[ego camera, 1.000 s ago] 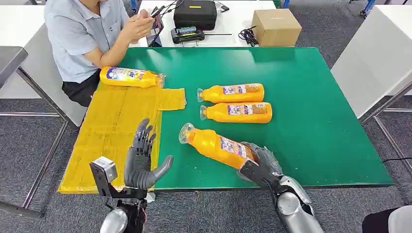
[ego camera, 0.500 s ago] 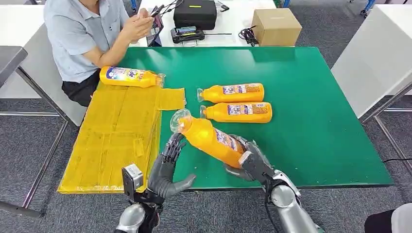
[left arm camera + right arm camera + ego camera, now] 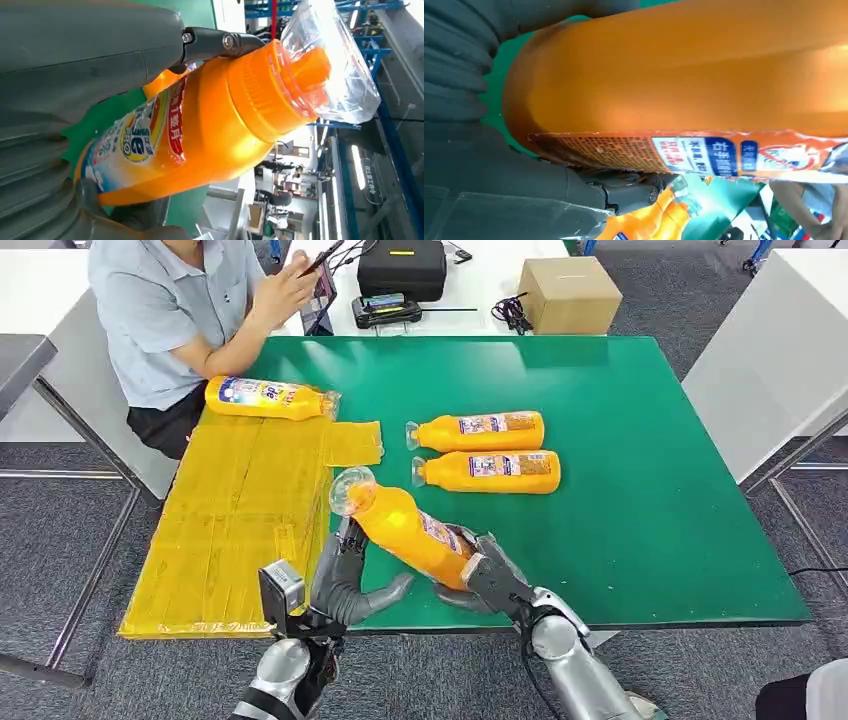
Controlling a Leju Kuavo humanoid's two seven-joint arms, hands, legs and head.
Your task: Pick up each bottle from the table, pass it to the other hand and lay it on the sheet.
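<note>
1. The orange bottle (image 3: 405,530) is up off the green table (image 3: 640,490), low centre of the head view, cap tilted toward the upper left.
2. The right hand (image 3: 478,578) grips its base.
3. The left hand (image 3: 345,575) sits against the bottle's neck end with fingers spread; whether it grips, I cannot tell.
4. Two more bottles (image 3: 478,431) lie side by side mid-frame.
5. Another bottle (image 3: 268,398) rests at the top of the yellow sheet (image 3: 230,520), at left.

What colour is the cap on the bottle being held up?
Clear, see-through cap over an orange spout; best seen in the left wrist view.
</note>
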